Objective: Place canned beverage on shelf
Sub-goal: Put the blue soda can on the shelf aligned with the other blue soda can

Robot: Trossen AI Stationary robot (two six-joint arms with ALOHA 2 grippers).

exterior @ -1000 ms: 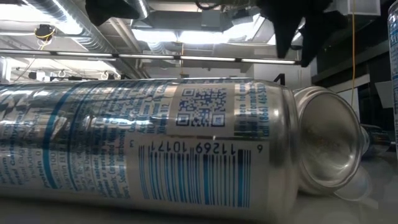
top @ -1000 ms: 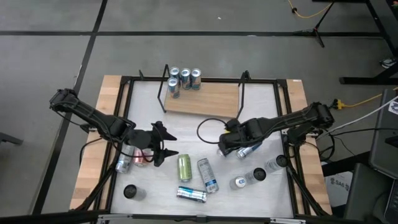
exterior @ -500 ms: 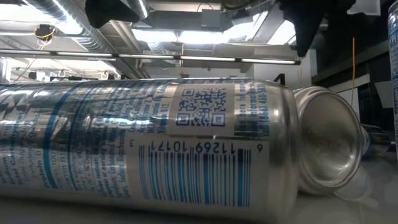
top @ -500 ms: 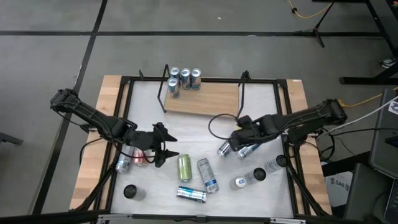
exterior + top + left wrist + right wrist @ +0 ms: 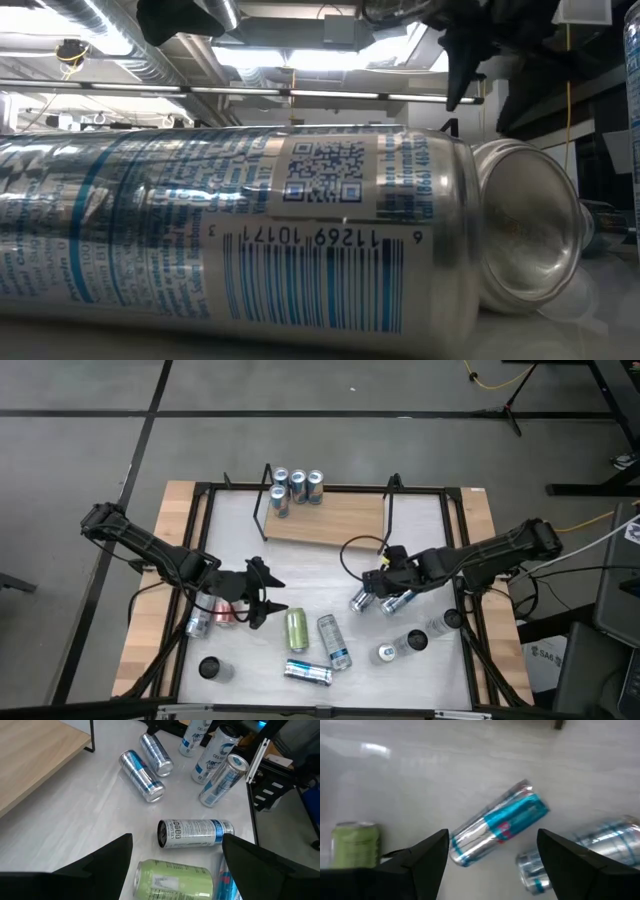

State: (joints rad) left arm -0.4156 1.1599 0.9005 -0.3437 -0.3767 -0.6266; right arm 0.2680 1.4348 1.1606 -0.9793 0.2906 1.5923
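The shelf [image 5: 330, 518], a light wooden board with black wire ends, stands at the table's far middle. Several cans [image 5: 297, 487] stand upright on its left end. My right gripper [image 5: 374, 584] hovers open over two lying silver-and-blue cans [image 5: 362, 600] [image 5: 398, 601], pointing steeply down. In the right wrist view one of them [image 5: 499, 823] lies on its side below the gap between the fingers, untouched. My left gripper [image 5: 264, 596] waits open above the table near a lying green can [image 5: 297, 628] [image 5: 174, 880].
More cans lie near the front: two silver-blue ones [image 5: 334, 641] [image 5: 307, 672], with the second filling the low view [image 5: 230, 235]. Upright cans [image 5: 414, 641] stand at the near right and one [image 5: 210, 668] at the near left. A red can [image 5: 228, 612] lies under my left arm.
My right gripper has drawn back toward the table's right and far edges, uncovering the two lying cans below it. It has rolled about its own line and tipped more steeply down. Its fingers have stayed open. The cans have not moved.
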